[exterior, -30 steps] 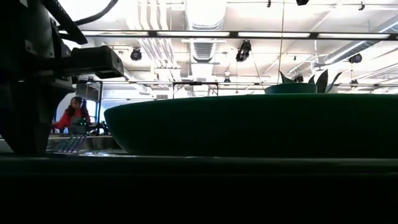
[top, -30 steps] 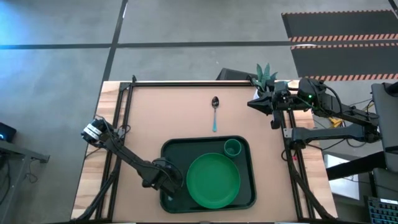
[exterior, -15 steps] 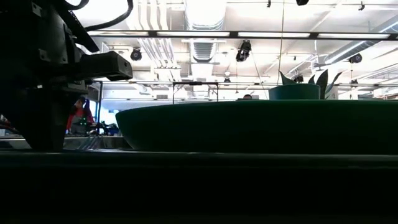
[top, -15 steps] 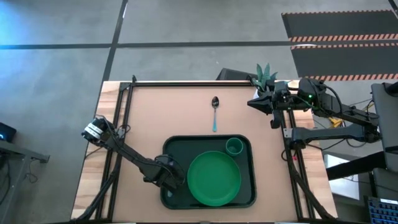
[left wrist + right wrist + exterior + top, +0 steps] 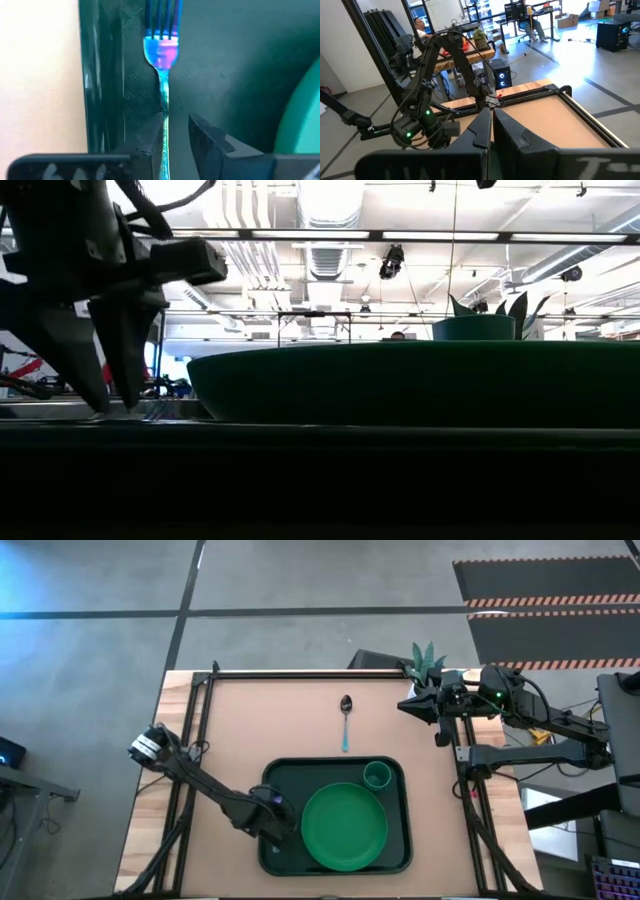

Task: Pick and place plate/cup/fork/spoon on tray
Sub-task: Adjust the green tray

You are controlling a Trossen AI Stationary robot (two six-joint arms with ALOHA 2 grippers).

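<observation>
Fork lies in tray, lower left of high view, beside plate. Left gripper fingers parted w/ handle between them, one finger touching it; looks released, not grasped. Fork looks light, stiff, slick. Spoon upper centre on table: prob. same, best taken mid-handle. Cup in tray. Right gripper clenched, empty. Fork hidden in high view; handle end cut off in left wrist view.

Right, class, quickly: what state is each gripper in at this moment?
Left gripper: open, fingers either side of the fork lying in the tray, just letting it go.
Right gripper: shut, holding nothing, parked at the table's far right edge.
</observation>
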